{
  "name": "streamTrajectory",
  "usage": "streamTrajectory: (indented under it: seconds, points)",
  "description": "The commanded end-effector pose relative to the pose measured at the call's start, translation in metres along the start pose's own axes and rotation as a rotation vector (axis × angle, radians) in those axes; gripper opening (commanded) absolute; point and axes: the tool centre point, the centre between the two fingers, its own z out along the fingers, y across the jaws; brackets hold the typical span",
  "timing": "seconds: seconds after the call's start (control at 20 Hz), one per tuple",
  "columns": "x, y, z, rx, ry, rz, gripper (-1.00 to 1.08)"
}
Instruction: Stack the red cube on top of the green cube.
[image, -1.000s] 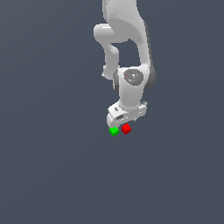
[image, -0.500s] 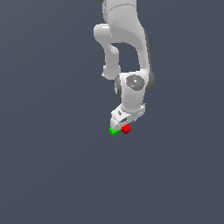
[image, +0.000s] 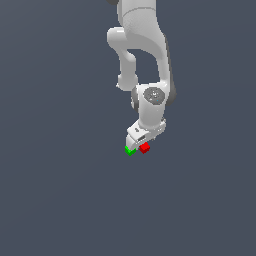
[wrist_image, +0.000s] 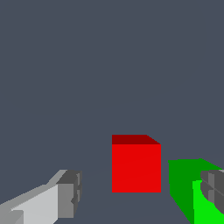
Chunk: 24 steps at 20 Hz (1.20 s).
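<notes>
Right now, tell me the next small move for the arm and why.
Probably lower the open jaws further toward the red cube. In the wrist view it appears between the open gripper fingers, apart from both pads, and the green cube lies close beside it, partly behind one finger. I would first check that finger clears the green cube.

In the exterior view, the gripper (image: 139, 145) is covering part of the green cube (image: 129, 150) and the top of the red cube (image: 145, 148); its fingertips are too small to separate, so their spread is not readable there. The arm (image: 142, 45) is running off the upper edge. In the wrist view, one finger (wrist_image: 43, 203) is running out of frame. The other finger (wrist_image: 213, 186) is overlapping the green cube (wrist_image: 181, 186), which is itself cut by the frame edge.
</notes>
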Motion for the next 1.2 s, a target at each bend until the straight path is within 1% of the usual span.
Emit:
streamTrajectory:
  seconds: [0.0,0.35,0.6,0.65,1.15]
  points:
    - [-0.001,0.0,0.007,0.0,-0.001,0.0,1.0]
    - [-0.001,0.0,0.039,0.0,-0.001,0.0,1.0]
    - [0.0,0.0,0.045,0.0,-0.001,0.0,1.0]
    - [0.0,0.0,0.045,0.0,-0.001,0.0,-1.0]
    - [-0.001,0.0,0.045,0.0,-0.001,0.001,-1.0]
